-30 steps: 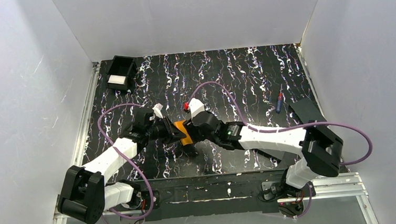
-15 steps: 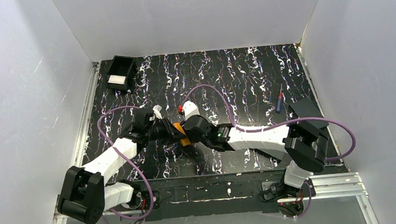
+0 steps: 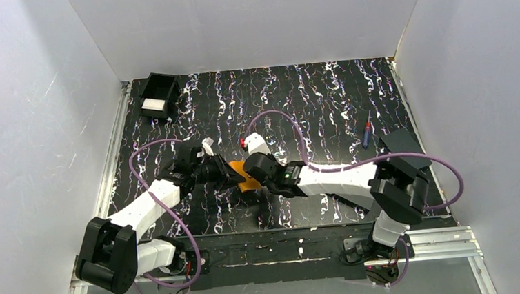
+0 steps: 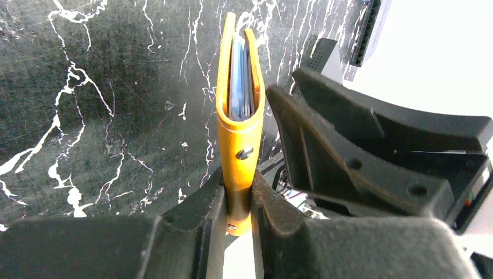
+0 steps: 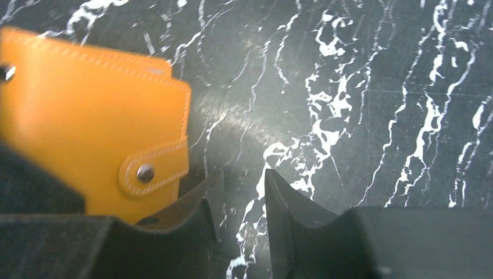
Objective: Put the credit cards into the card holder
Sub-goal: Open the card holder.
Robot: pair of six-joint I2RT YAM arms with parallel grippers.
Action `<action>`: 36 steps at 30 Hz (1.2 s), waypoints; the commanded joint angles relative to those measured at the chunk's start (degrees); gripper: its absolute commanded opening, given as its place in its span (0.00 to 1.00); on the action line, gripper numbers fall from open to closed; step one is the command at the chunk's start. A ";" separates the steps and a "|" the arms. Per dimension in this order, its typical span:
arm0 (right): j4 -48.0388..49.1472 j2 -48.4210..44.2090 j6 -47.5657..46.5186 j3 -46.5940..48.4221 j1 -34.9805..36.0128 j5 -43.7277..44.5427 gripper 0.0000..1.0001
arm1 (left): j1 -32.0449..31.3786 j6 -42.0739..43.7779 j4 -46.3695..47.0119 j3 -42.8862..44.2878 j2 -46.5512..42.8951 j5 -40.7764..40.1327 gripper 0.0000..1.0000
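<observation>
My left gripper (image 4: 237,181) is shut on the spine end of the orange card holder (image 4: 238,145), which it holds on edge, nearly folded shut. Pale grey-blue sleeves (image 4: 239,87) show between the covers; I cannot tell if credit cards are in them, and no loose credit cards are in view. From above, the card holder (image 3: 244,182) sits between both grippers at the table's middle. My right gripper (image 5: 244,180) stands just right of the holder's snap tab (image 5: 152,170), its jaws a narrow gap apart with only table between them. Its left finger (image 5: 197,203) is close under the tab.
A black box (image 3: 159,99) holding a white block stands at the back left corner. A blue and red screwdriver (image 3: 367,134) and a flat black rectangle (image 3: 402,144) lie at the right side. White walls enclose the black marbled table (image 3: 309,102).
The right arm has moved lower, and its jaws have narrowed. The left gripper has kept its grip in place.
</observation>
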 commanded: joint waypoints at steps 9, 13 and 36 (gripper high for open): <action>13.76 -5.55 -7.29 -2.60 0.60 -21.54 0.56 | -0.21 1.61 -1.73 4.09 1.49 4.23 0.00; 8.57 -2.31 -5.88 -0.47 0.80 -12.10 0.47 | -0.22 1.44 -2.00 3.69 0.66 4.35 0.00; 3.40 -13.38 -5.47 -6.99 -6.87 -17.66 0.27 | -0.14 5.38 -1.87 4.43 0.85 4.22 0.00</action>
